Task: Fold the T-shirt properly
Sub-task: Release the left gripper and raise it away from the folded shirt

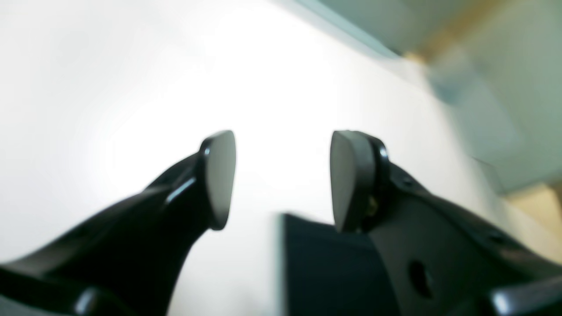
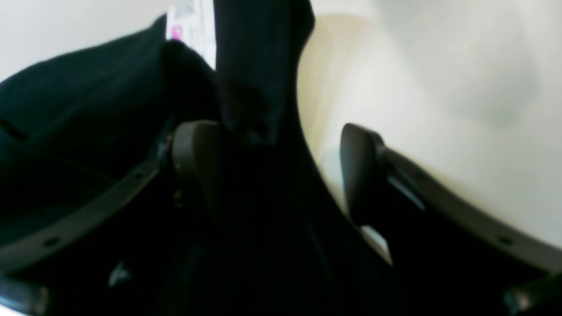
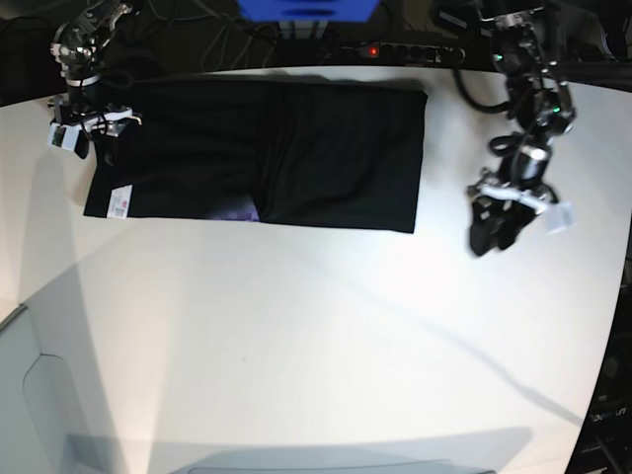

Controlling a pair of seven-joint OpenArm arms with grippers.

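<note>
The black T-shirt (image 3: 296,148) lies folded into a long rectangle across the back of the white table (image 3: 316,336). A white label (image 3: 120,200) shows near its left end, and a bit of purple print (image 3: 242,210) shows at the front edge. My right gripper (image 3: 94,148) is at the shirt's left end. In the right wrist view it (image 2: 279,169) is open, with a fold of black cloth (image 2: 259,87) between the pads, and the label (image 2: 191,26) lies beyond. My left gripper (image 3: 489,235) is open and empty over bare table, right of the shirt. The left wrist view (image 1: 283,180) shows a dark cloth corner (image 1: 325,267) beneath it.
A power strip (image 3: 395,49) with cables and a blue object (image 3: 306,10) lie behind the table's back edge. The table's curved front-left edge (image 3: 25,306) drops to grey floor. A white tag (image 3: 559,217) hangs from the left arm.
</note>
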